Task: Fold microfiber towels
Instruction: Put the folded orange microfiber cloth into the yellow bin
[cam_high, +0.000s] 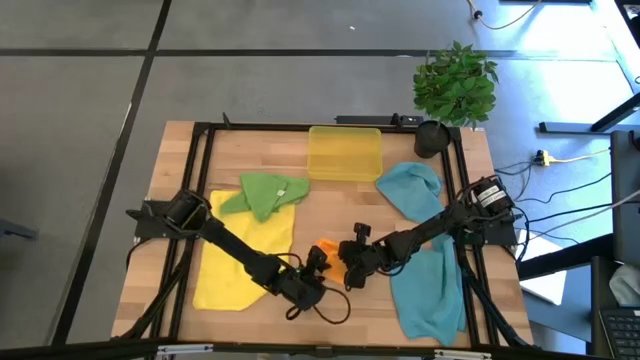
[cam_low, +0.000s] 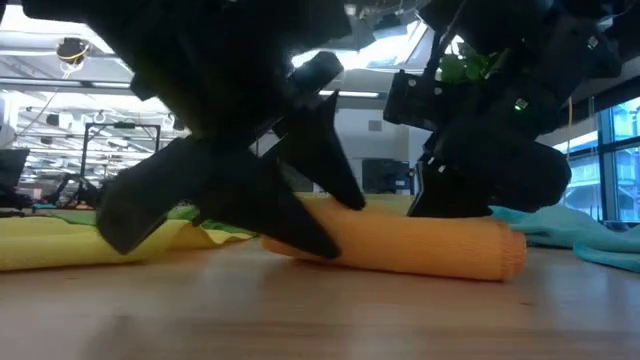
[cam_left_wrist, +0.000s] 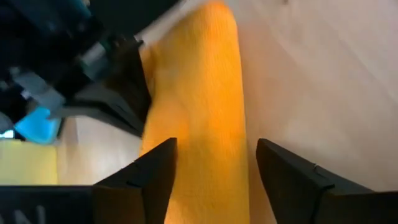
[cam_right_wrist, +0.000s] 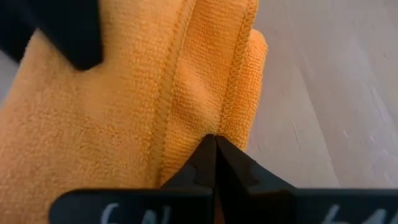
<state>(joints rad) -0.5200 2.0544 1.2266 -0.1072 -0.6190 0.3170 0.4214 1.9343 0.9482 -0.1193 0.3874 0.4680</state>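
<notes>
Orange towel (cam_low: 400, 245) folded into narrow bundle, front-centre of table (cam_high: 180, 190), about 6 o'clock from yellow tray (cam_high: 345, 152). Left gripper (cam_left_wrist: 214, 180) part open, fingers straddling bundle, no grip. Right gripper (cam_right_wrist: 216, 155) pinched closed, tips pressing on towel seam.

Folded towel (cam_high: 330, 252) lay front and centre on the table (cam_high: 180, 160), and both my arms met over it. My left gripper (cam_left_wrist: 211, 171) straddled it, a finger either side; my right gripper (cam_right_wrist: 216, 146) sat against its edge from the other side. To the left, a spread towel (cam_high: 228, 270) lay under my left arm, a crumpled towel (cam_high: 265, 193) behind it. The tray (cam_high: 345, 152) sat at back centre, the potted plant (cam_high: 455, 85) at the back right corner. Two more towels lay on the right, one (cam_high: 410, 188) beside the tray, the other (cam_high: 430, 290) in front of it.
</notes>
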